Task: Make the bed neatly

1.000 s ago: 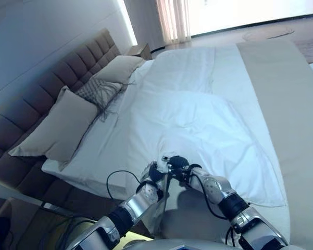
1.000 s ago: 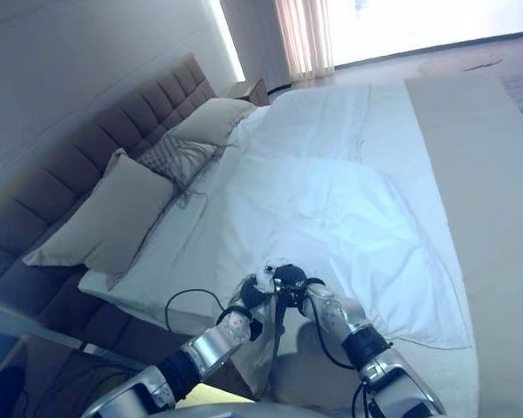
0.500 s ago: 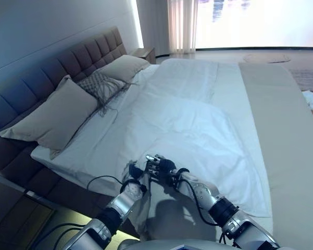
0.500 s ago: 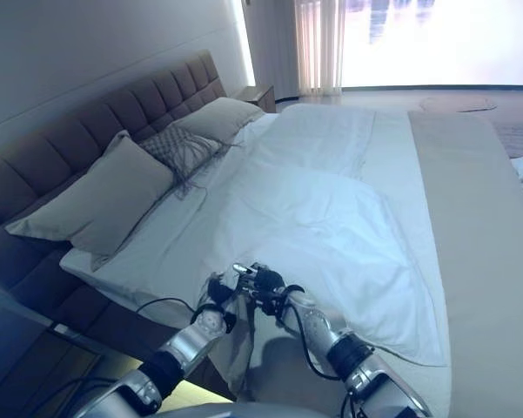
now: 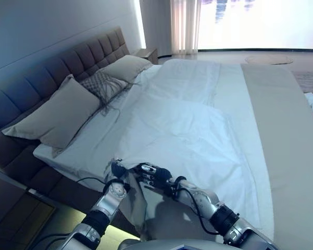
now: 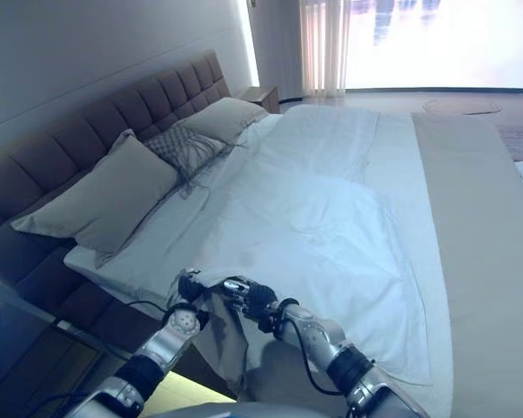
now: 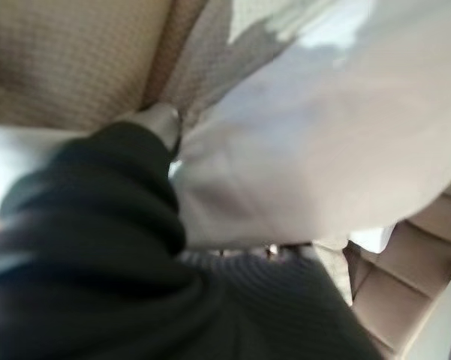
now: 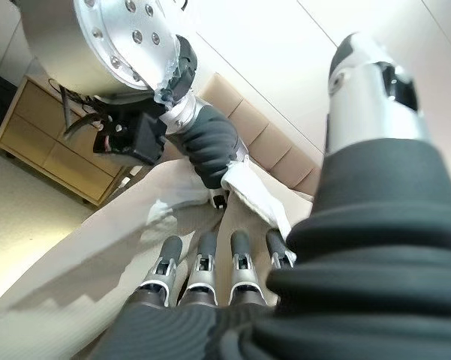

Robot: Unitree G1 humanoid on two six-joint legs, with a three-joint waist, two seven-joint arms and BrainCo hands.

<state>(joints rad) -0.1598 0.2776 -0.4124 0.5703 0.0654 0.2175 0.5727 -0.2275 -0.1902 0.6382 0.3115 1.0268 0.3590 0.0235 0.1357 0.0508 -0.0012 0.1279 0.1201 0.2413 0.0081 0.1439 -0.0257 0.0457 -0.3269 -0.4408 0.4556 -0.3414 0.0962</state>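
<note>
A white duvet [image 5: 182, 130] lies rumpled across the bed, its near corner hanging over the bed's near edge. My left hand [image 5: 116, 171] is at that corner, shut on the cloth; the right wrist view shows it [image 8: 210, 146] with white cloth bunched in its grip. In its own wrist view the left hand [image 7: 97, 195] is pressed into the duvet [image 7: 323, 150]. My right hand [image 5: 152, 173] is just to the right on the same edge. Its fingers [image 8: 202, 270] are straight, with the thumb held apart, and hold nothing.
A large beige pillow [image 5: 54, 117], a patterned cushion [image 5: 101, 83] and another pillow [image 5: 126, 66] lean on the tufted headboard [image 5: 57, 67] at the left. A beige runner [image 5: 286, 130] covers the bed's right side. A nightstand [image 5: 148, 52] stands at the far end.
The camera has shifted. My left hand has moved left toward the headboard side with the duvet corner, away from my right hand. The duvet's near edge lies flatter.
</note>
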